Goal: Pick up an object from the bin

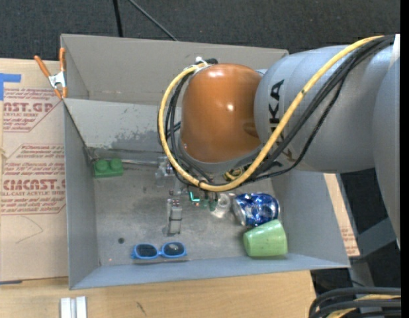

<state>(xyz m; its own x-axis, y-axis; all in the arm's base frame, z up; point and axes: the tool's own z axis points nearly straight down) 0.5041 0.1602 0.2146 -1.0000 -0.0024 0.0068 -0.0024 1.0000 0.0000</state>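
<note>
Standing next to the bin (79, 197) and the arm (337, 111) is reaching in from 3 o'clock. Its big orange cover (218, 111) is hanging over the back half, with yellow and black cables (166, 121) looping round it. The pincer (173, 218) is poking out from under the cover and pointing down at a bare grey patch of floor, roughly dead centre. Honestly I can't tell from here if it's apart or together.

As for what's up for grabs, everything's lying around that patch rather than under the pincer:
- blue sunglasses (159, 251) are lying flat at its 6 o'clock, just beside the front wall, and they're looking like the nearest thing
- a small clear-ish thing (221, 205) is sitting at its 3 o'clock, too murky to say what it is
- a crumpled blue and white thing (256, 208) is sitting just past that, still at 3 o'clock
- a pale green cup (265, 239) is lying on its side at 4 o'clock, right below the blue and white one
- a green toy brick (108, 168) is resting at 10 o'clock where the floor meets the sloping wall, well apart from everything else
</note>
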